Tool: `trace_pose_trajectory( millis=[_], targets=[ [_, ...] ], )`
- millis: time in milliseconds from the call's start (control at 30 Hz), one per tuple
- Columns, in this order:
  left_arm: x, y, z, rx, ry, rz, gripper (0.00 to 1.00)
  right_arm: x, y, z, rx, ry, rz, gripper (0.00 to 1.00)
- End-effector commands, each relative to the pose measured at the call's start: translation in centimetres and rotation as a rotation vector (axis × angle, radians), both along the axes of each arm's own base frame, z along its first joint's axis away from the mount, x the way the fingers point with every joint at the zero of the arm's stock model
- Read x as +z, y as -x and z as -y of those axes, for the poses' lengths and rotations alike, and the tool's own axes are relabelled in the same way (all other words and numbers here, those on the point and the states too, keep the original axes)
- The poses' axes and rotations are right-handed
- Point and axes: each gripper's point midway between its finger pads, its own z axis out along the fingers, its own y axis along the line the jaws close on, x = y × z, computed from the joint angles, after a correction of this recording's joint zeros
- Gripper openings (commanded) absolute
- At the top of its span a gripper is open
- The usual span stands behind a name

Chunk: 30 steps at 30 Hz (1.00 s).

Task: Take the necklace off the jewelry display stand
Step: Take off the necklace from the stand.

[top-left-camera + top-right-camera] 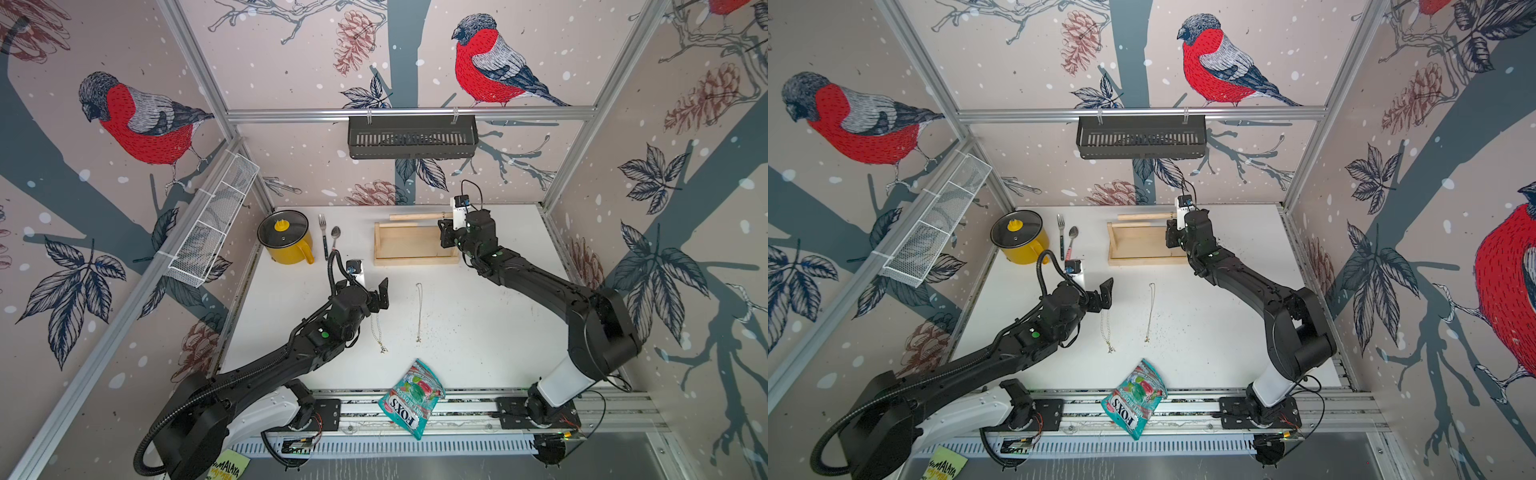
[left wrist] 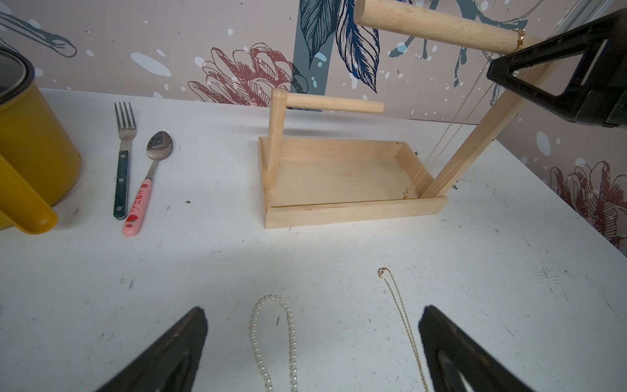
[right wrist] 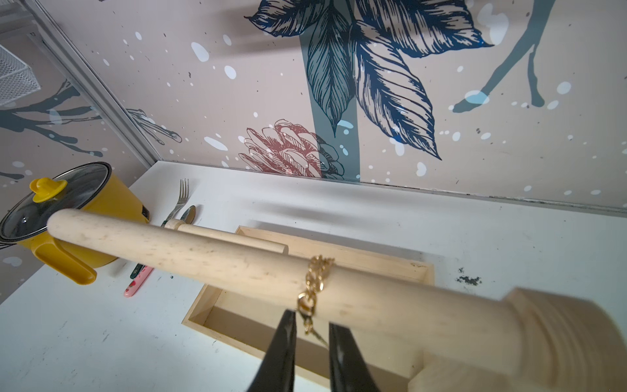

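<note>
Robot lab cell: alu frame (image 1: 411,113), bird-print wall panels (image 1: 291,62), arm-mount rail (image 1: 469,409).

Light-wood jewelry display stand (image 2: 353,212) upright, gold necklace (image 3: 317,281) hung over top dowel (image 3: 190,253) nr post (image 2: 475,146)

We see a yellow metal pot (image 1: 286,247) with a glass lid at the far left of the white table (image 1: 478,324), a dark-handled steel fork (image 1: 323,237) and pink-handled spoon (image 1: 335,237) side by side just beside it, and a teal FOXS candy bag (image 1: 412,397) overhanging the near edge.
</note>
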Motion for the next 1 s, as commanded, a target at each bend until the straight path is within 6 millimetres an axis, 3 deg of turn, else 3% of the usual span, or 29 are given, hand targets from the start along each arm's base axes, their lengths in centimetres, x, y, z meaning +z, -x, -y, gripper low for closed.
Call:
trace_pose_trajectory(
  millis=[0, 200, 533, 967],
  targets=[
    [0.5, -0.2, 0.3, -0.006, 0.012, 0.015, 0.97, 1.1, -0.3, -0.2, -0.008, -0.035, 0.035, 0.16],
    [0.0, -0.3, 0.5, -0.011, 0.004, 0.007, 0.97, 1.4, 0.1, -0.8, 0.011, -0.035, 0.042, 0.05],
    [-0.3, -0.5, 0.1, 0.007, -0.004, 0.019, 0.98, 1.9, 0.6, -1.7, 0.026, -0.031, 0.043, 0.02],
    [-1.2, -2.1, -2.0, 0.015, 0.111, 0.018, 0.97, 3.2, 2.4, -5.5, 0.113, -0.004, 0.065, 0.00]
  ],
)
